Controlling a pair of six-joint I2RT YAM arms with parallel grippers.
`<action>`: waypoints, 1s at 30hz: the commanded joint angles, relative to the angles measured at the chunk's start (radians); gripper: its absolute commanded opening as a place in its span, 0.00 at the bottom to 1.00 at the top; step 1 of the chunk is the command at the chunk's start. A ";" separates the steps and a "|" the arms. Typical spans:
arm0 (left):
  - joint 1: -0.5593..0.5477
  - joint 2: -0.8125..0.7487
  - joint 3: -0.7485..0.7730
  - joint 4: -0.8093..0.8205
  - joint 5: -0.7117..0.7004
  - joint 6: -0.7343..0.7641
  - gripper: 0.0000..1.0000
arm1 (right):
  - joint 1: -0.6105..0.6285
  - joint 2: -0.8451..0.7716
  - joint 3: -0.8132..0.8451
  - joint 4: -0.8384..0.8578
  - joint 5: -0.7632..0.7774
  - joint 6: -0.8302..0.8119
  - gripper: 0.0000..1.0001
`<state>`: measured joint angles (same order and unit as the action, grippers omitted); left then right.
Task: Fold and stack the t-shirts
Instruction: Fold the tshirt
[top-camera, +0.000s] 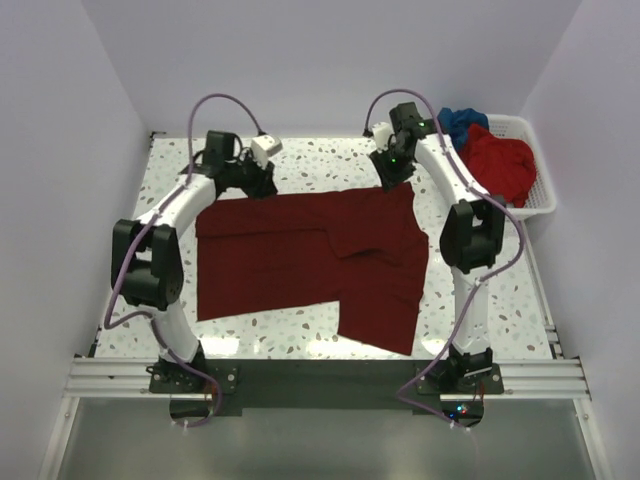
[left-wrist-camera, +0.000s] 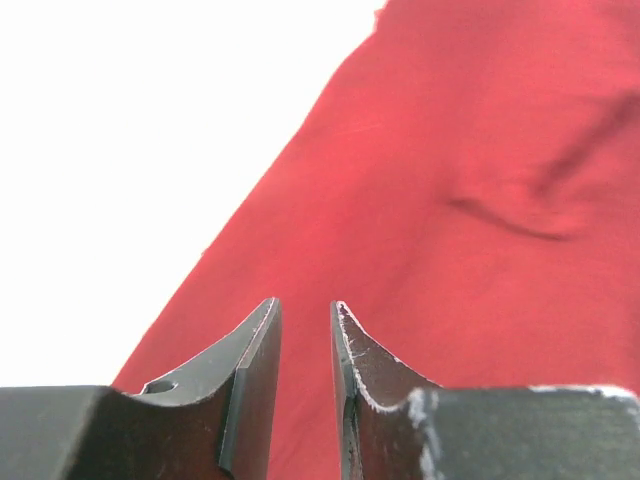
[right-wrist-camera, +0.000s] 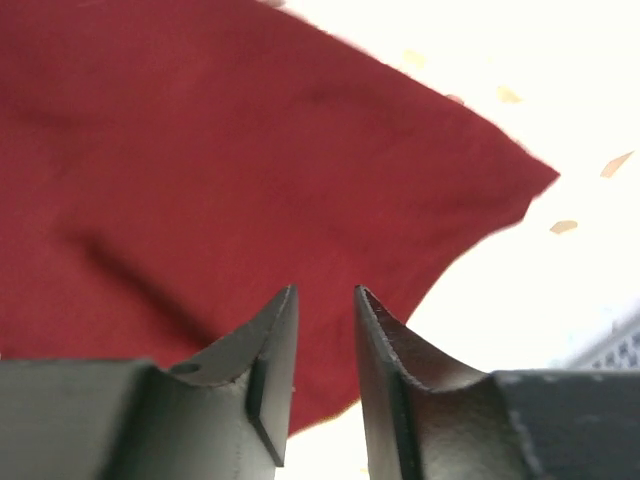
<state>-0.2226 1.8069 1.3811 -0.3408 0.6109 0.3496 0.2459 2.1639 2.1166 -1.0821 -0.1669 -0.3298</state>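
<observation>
Three shirts counted. One maroon shirt (top-camera: 300, 250) lies partly folded across the middle of the table (top-camera: 310, 160), one sleeve reaching toward the near edge. One red shirt (top-camera: 500, 160) and one blue shirt (top-camera: 462, 120) sit bunched in the single basket (top-camera: 541, 192) at the far right corner.

Two grippers, both low over the maroon shirt's far edge. The left gripper (left-wrist-camera: 305, 305) has its fingers narrowly apart, nothing between them. The right gripper (right-wrist-camera: 325, 290) is the same, fingers slightly parted over the cloth.

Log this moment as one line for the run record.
maroon shirt partly folded on table | left fingers apart, empty, above it | right fingers apart, empty, above it | red shirt, blue shirt in basket
</observation>
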 joint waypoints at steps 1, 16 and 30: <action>0.107 0.049 0.058 -0.093 -0.063 -0.078 0.31 | -0.003 0.118 0.077 0.036 0.091 0.052 0.31; 0.322 0.294 0.098 -0.132 -0.275 -0.051 0.28 | -0.036 0.237 -0.084 0.258 0.362 0.069 0.31; 0.359 0.401 0.424 -0.237 -0.045 -0.015 0.30 | -0.040 0.194 0.135 0.156 0.221 0.009 0.51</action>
<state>0.1207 2.2845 1.7866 -0.5343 0.4618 0.3073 0.2119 2.4641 2.2150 -0.8757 0.1322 -0.2947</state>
